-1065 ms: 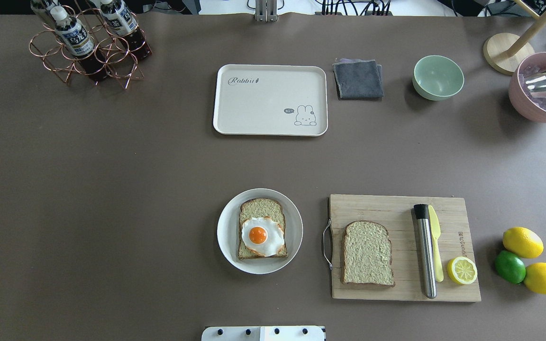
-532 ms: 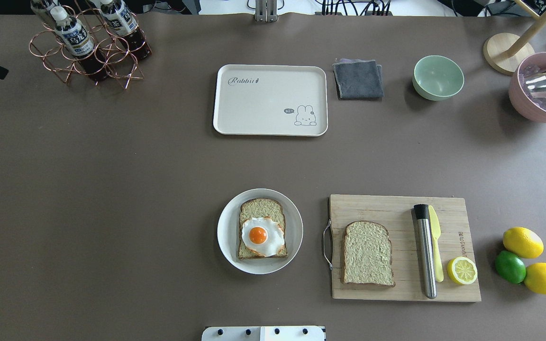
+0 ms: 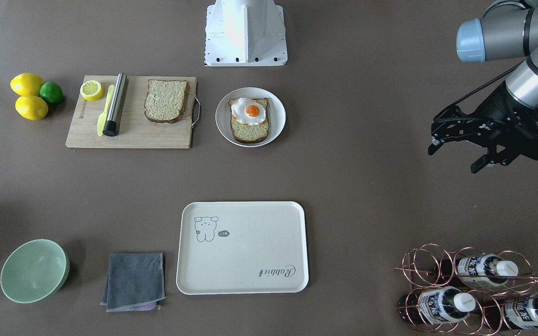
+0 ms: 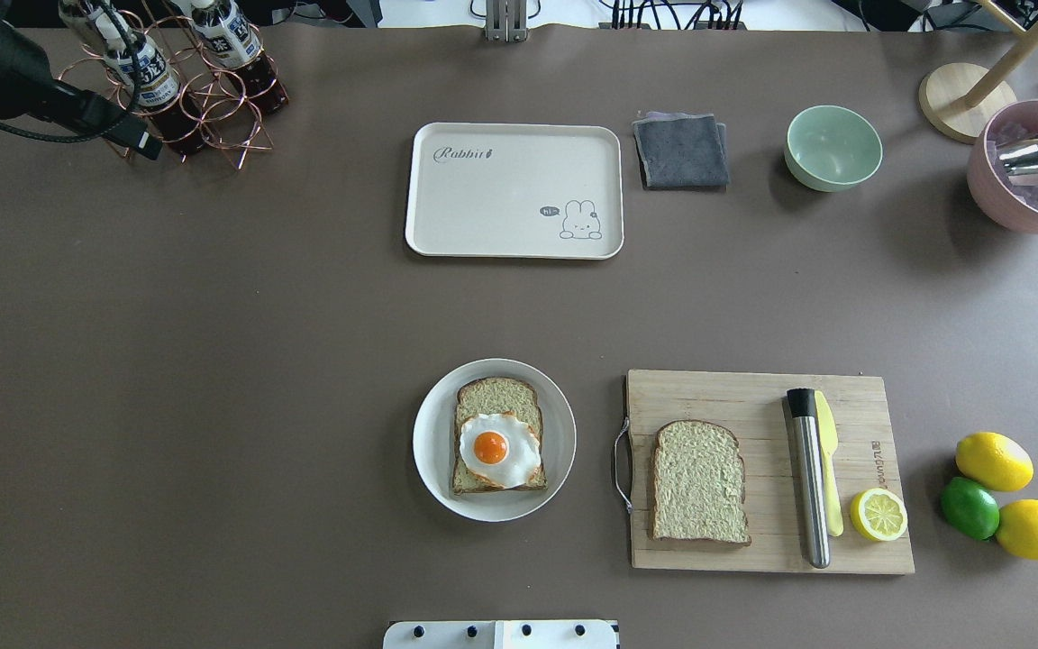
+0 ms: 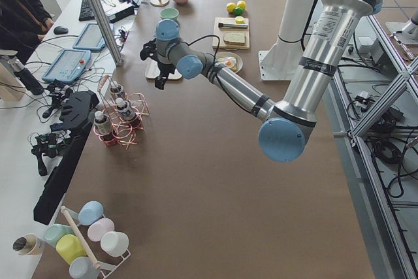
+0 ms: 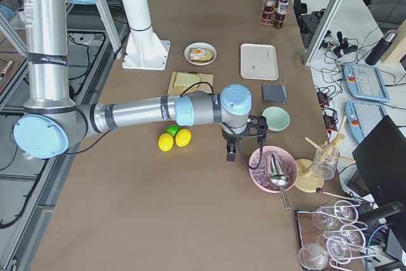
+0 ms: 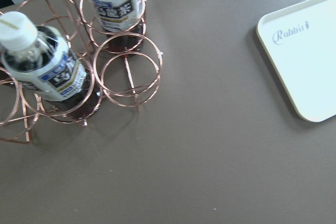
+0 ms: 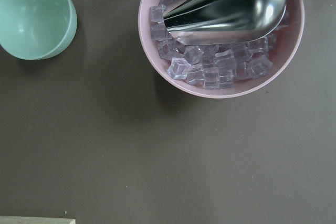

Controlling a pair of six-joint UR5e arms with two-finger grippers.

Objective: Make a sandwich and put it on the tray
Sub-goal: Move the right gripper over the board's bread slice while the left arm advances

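Observation:
A round white plate (image 4: 432, 451) holds one slice of bread (image 4: 498, 397) with a fried egg (image 4: 496, 448) on top. A second bread slice (image 4: 697, 482) lies on the wooden cutting board (image 4: 753, 397). The cream tray (image 4: 510, 194) with "Rabbit" script lies empty further out; it also shows in the front view (image 3: 245, 252). My left gripper (image 3: 455, 158) is open and empty, far to the left of the plate, near the bottle rack (image 3: 465, 289). My right gripper (image 6: 231, 150) shows only in the right side view, near the pink bowl; it is open and empty.
A grey cloth (image 4: 681, 151) and a green bowl (image 4: 833, 147) lie right of the tray. A pink bowl of ice with a metal scoop (image 4: 1024, 171) stands at the far right. The board holds a steel muddler (image 4: 809, 487), a yellow knife and a half lemon (image 4: 878, 515). Lemons and a lime (image 4: 969, 507) lie beside it.
My left arm has come into the overhead view at the top left and moved right, over the bottle rack. The food, plate and tray have not moved.

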